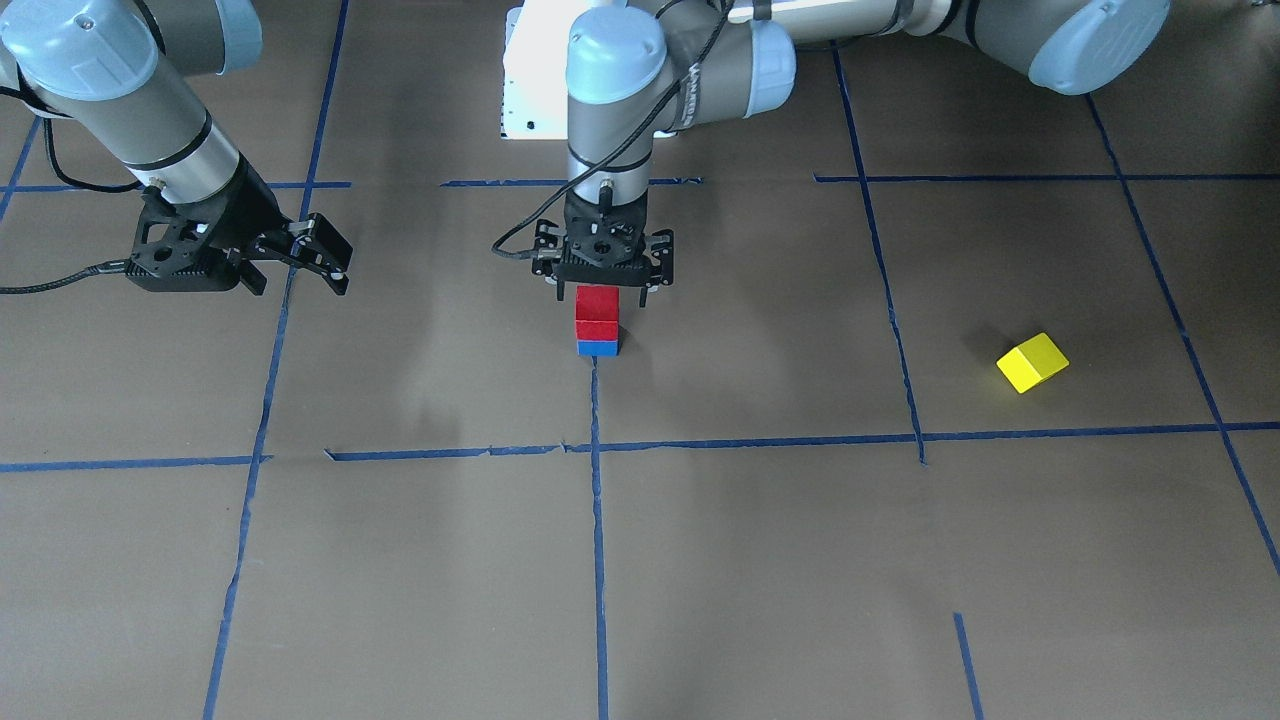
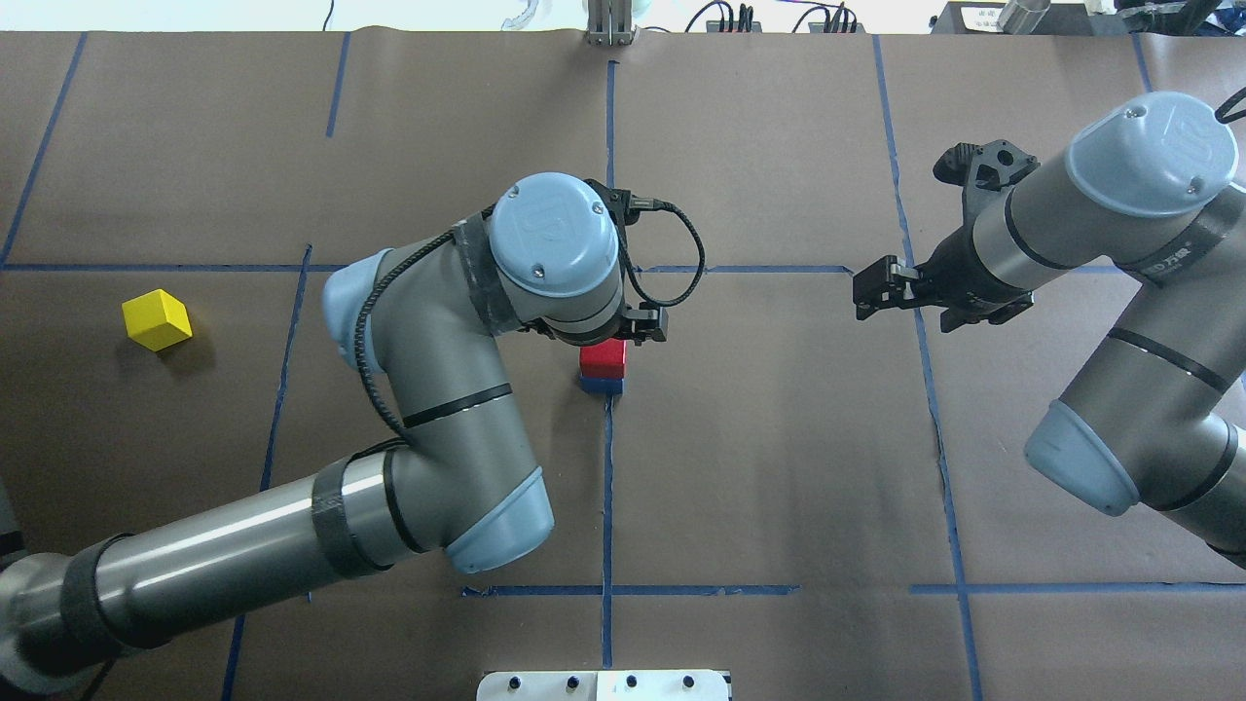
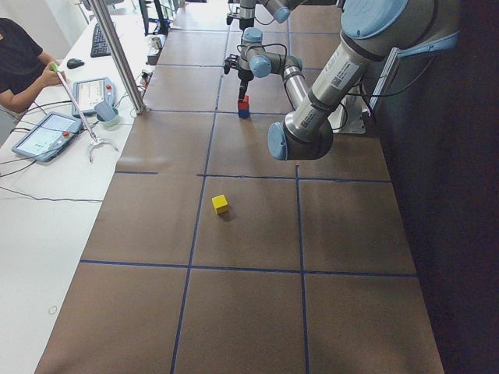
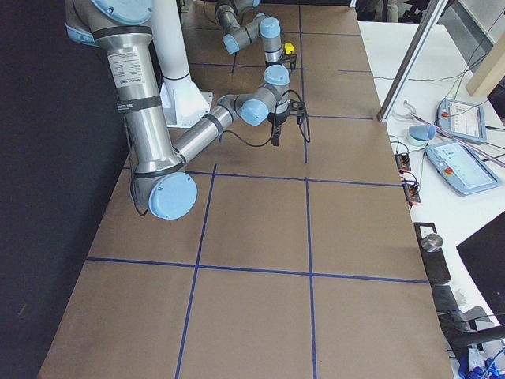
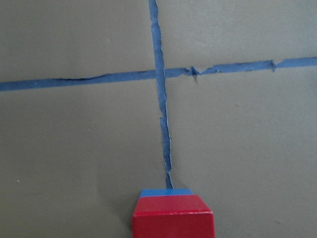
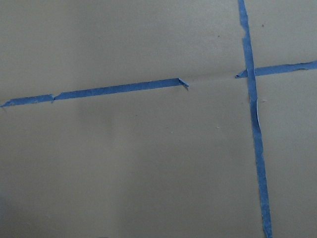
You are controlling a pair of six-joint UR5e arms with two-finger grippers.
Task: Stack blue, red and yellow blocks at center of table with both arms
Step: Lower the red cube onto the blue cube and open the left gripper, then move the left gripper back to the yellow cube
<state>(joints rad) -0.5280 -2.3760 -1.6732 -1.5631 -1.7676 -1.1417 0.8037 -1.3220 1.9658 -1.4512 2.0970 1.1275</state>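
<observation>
A red block (image 1: 597,305) sits on a blue block (image 1: 598,347) at the table's center, on a blue tape line. The stack also shows in the overhead view (image 2: 604,358) and at the bottom of the left wrist view (image 5: 173,220). My left gripper (image 1: 603,290) hangs straight down just over the red block, jaws spread wider than the block, so it is open. A yellow block (image 1: 1032,362) lies alone on the table on my left side (image 2: 156,319). My right gripper (image 1: 335,262) is open and empty, held above the table on my right (image 2: 869,292).
Brown paper with a grid of blue tape lines (image 6: 255,124) covers the table. A white base plate (image 1: 530,90) is at the robot's side. Operators' tablets and tools (image 3: 47,132) lie on the white bench beyond the far edge.
</observation>
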